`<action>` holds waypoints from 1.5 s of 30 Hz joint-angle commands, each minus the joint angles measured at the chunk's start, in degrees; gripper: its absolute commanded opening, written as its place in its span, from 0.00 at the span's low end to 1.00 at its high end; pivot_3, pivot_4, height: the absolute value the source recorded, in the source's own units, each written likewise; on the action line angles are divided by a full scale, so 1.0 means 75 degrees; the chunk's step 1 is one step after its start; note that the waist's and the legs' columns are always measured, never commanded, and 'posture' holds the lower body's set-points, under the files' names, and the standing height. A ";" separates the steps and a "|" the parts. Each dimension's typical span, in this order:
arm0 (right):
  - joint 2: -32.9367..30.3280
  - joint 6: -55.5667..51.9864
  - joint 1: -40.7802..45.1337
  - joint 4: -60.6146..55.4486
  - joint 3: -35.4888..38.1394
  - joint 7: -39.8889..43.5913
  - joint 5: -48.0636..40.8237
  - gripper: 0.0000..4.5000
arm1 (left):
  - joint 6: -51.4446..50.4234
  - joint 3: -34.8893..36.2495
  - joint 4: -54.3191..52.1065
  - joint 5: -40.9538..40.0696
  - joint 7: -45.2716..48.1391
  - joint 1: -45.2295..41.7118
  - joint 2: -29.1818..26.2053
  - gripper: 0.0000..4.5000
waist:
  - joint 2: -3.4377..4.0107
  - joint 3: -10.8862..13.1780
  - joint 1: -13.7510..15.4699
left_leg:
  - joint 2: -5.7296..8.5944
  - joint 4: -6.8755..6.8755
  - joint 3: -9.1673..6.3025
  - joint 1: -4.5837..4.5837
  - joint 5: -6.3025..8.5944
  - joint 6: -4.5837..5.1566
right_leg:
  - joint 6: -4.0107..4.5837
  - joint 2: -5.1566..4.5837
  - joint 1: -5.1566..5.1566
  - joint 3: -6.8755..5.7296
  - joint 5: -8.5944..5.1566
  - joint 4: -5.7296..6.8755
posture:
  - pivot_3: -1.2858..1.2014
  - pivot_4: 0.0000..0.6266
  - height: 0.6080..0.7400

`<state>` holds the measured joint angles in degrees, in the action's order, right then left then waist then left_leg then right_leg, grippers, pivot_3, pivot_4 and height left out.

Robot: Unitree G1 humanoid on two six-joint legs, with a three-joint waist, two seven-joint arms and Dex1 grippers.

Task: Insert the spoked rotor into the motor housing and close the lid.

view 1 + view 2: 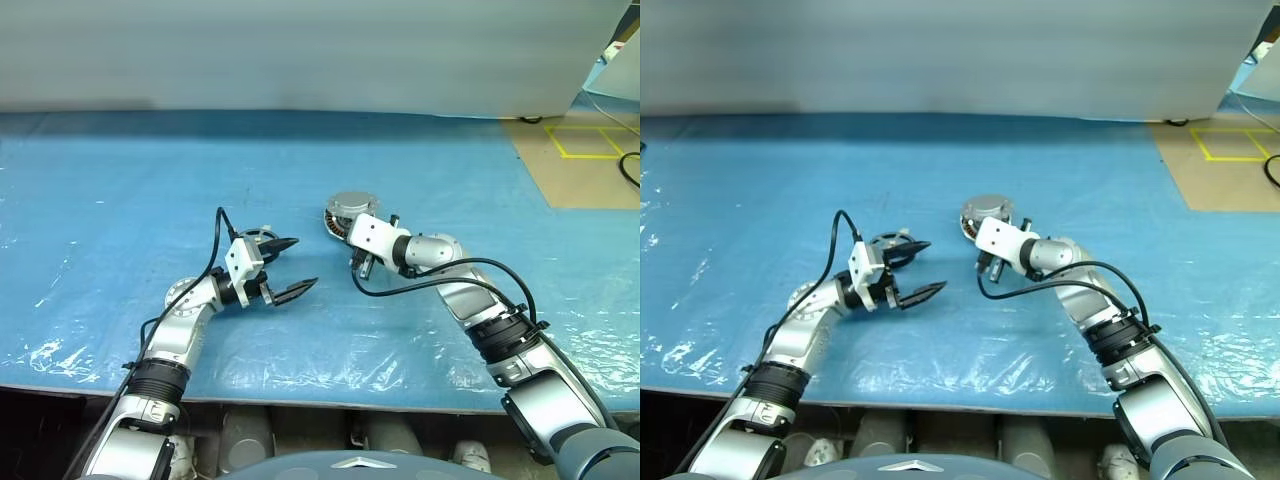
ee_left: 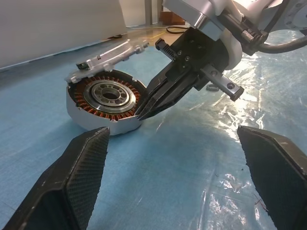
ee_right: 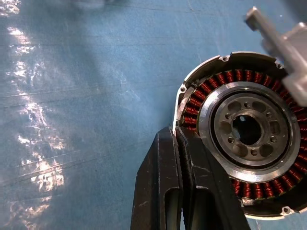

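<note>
The motor housing [image 3: 188,103], a silver can with a ring of copper windings [image 2: 93,108], stands on the blue sheet. Its centre holds a silver ring around a grey hub with holes. The lid [image 2: 112,51] is tilted over its far side, one edge on the rim and the other raised beside my right gripper's body. My right gripper [image 3: 176,135] is shut, with its tips against the housing's near rim [image 2: 143,114]. A dark spoked rotor [image 1: 262,238] lies on the sheet behind my left gripper [image 1: 305,262]. That gripper is open and holds nothing.
A blue plastic sheet [image 1: 120,200] covers the table, wrinkled and shiny near the front edge. Brown floor with yellow tape [image 1: 585,145] shows at the far right. A pale wall [image 1: 300,50] runs along the back. Black cables loop over both arms.
</note>
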<state>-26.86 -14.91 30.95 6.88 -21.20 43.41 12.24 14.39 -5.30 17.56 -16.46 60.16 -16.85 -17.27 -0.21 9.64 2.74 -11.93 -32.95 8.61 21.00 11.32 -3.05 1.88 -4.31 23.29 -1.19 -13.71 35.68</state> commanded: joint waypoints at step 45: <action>-0.0383 0.0113 -0.0151 -0.0344 0.0004 0.0133 -0.0155 0.16 | -0.0023 -0.0101 -0.0104 0.0036 -0.0074 -0.0060 -0.0049 1.00 | 0.0000 0.0000 -0.0008 | -0.0001 0.0003 0.0001 -0.0003 0.0000 0.0001 | 0.0001 0.0000 0.0001 0.0001 0.0000 0.0001 | 0.52 0.24 1.00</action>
<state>-29.77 -14.76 29.51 3.59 -21.03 45.14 9.89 13.76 -6.41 17.56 -16.18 59.66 -16.85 -17.39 -0.21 9.64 2.68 -11.94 -32.93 8.62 20.98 11.32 -3.05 1.89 -4.30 23.30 -1.18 -13.72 35.69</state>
